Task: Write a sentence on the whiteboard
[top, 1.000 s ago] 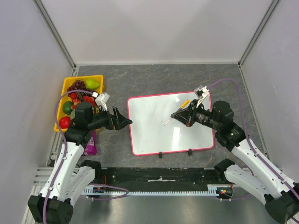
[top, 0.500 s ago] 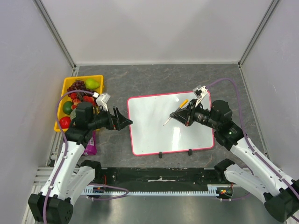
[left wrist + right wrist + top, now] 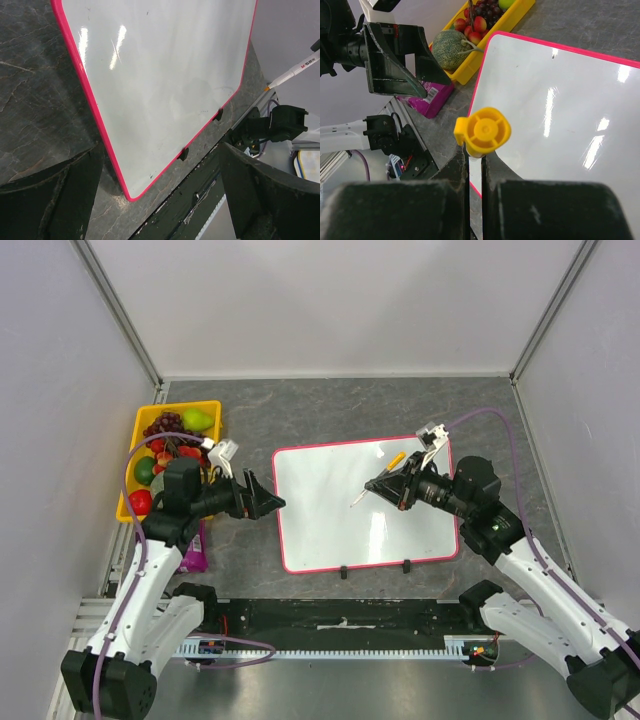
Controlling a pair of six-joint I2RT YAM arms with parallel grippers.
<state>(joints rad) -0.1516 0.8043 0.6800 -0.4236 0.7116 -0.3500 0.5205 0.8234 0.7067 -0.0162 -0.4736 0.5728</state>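
Note:
The whiteboard point(image 3: 340, 530) point(image 3: 160, 75) point(image 3: 570, 110) lies flat on the grey table, pink-framed, with two black feet on its near edge. Its surface is blank and no sentence shows on it. My right gripper point(image 3: 383, 486) point(image 3: 475, 156) hovers over the board's middle, shut on a white marker point(image 3: 362, 498) point(image 3: 295, 69) with a yellow cap point(image 3: 484, 131) on its back end. The tip points down and left at the board. My left gripper point(image 3: 264, 500) point(image 3: 160, 200) stands open at the board's left edge near the middle of that edge, with nothing between its fingers.
A yellow fruit tray point(image 3: 140, 430) point(image 3: 505, 22) with grapes, a melon point(image 3: 449, 49) and other fruit sits at the left. A purple packet point(image 3: 195, 552) point(image 3: 427, 95) lies beside it. A black rail point(image 3: 340, 615) runs along the near edge.

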